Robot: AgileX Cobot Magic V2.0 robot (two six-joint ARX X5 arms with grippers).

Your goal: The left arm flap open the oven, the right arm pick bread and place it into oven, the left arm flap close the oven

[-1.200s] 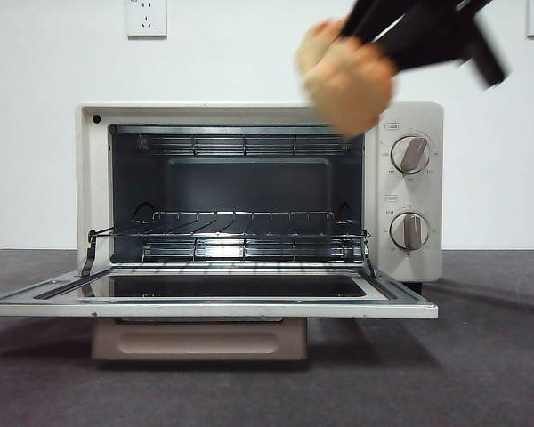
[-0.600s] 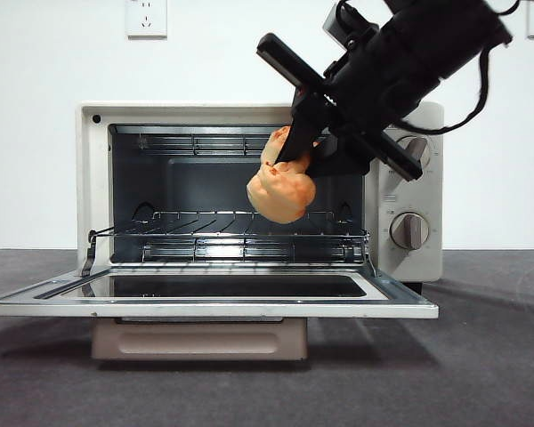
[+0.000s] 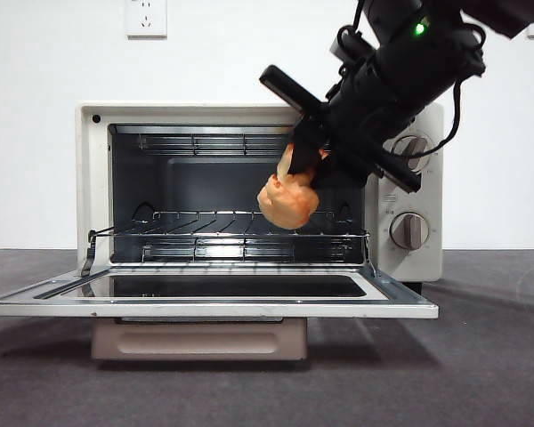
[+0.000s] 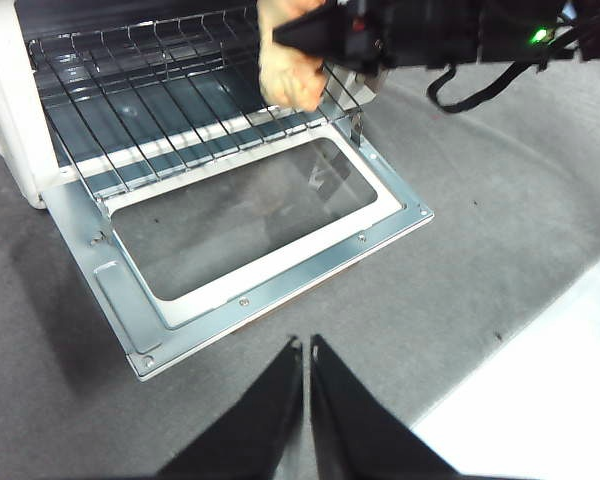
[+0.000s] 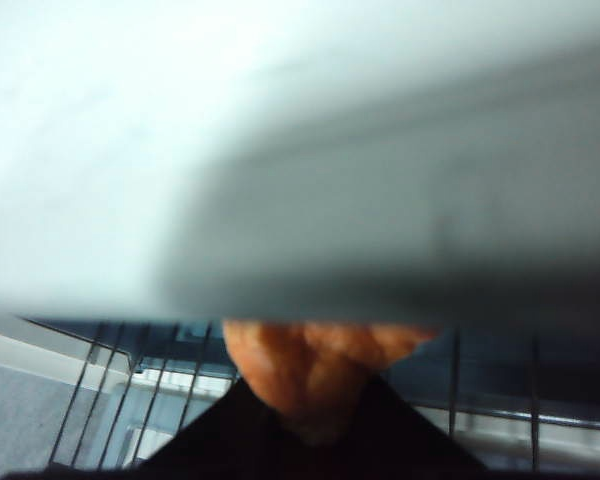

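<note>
Right tool [image 3: 295, 174] clamped on bread [image 3: 287, 201], seemingly just above the rack [image 3: 231, 233] in open oven [image 3: 408, 267]. Left tool [image 4: 306, 349] closed, empty, back over table [image 4: 500, 240].

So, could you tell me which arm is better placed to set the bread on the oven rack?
Right. The right gripper already holds the bread just above the wire rack inside the open oven. The left gripper is shut, out beyond the lowered door.

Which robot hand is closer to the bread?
The right hand. It is holding the bread just above the oven's wire rack. The left hand waits shut over the gray table, out past the open door.
</note>
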